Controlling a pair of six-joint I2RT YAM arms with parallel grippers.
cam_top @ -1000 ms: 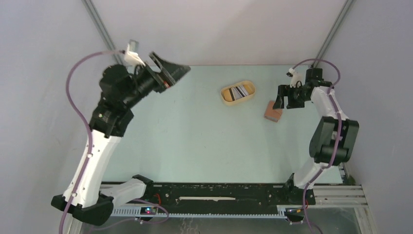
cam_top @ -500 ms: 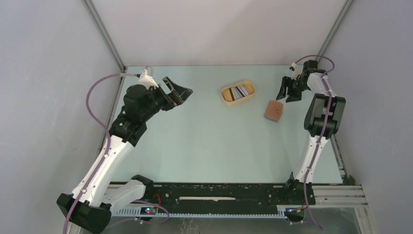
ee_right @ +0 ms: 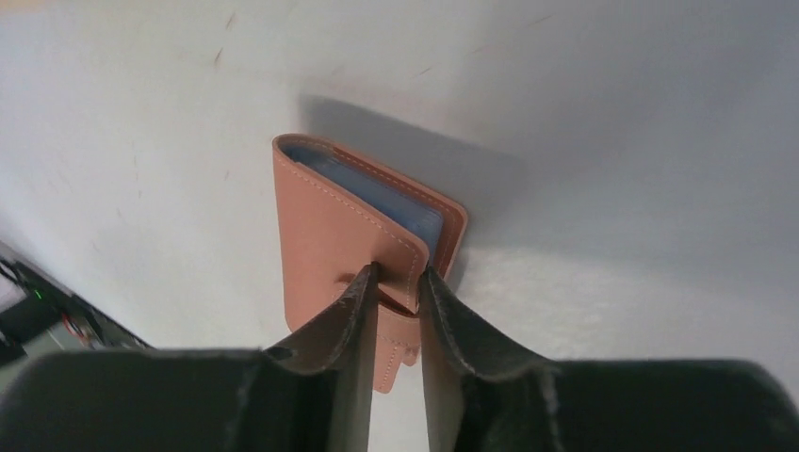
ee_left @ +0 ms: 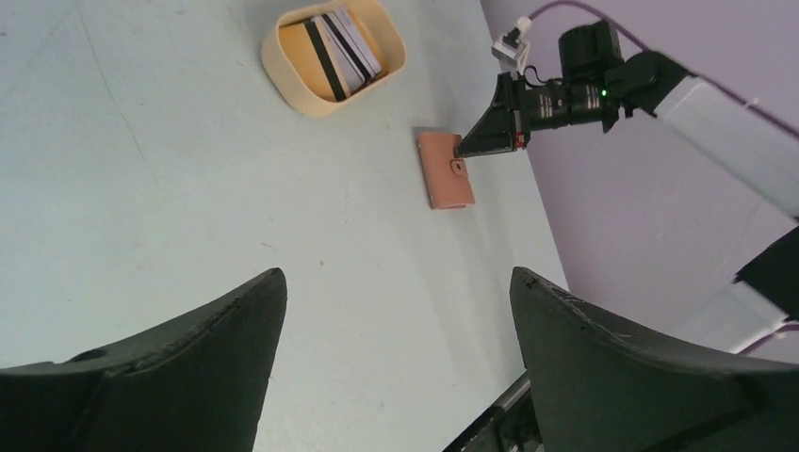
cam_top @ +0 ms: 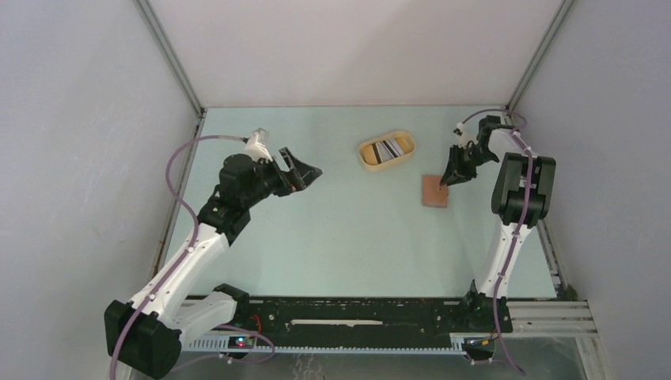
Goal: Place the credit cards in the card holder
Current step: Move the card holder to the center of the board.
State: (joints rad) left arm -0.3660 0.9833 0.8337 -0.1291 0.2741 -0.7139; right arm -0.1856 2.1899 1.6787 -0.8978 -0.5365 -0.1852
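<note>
right gripper (ee_right: 398,278): 2 fingers pinch the snap tab of the card holder (ee_right: 330,245) lying on the table (cam_top: 332,237) | left gripper (cam_top: 307,172): spread wide, well apart | credit cards (cam_top: 388,149): in yellow tray (cam_top: 365,157)

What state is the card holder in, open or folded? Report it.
Folded shut: the card holder lies with its cover closed, the right gripper pinching its snap tab.

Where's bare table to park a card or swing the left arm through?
Free: the broad middle of the table, between left gripper and card holder, down to the near edge; also the far-left corner. Crowded: far right, where yellow tray holding the credit cards, card holder and the right gripper pinching it sit close together.
</note>
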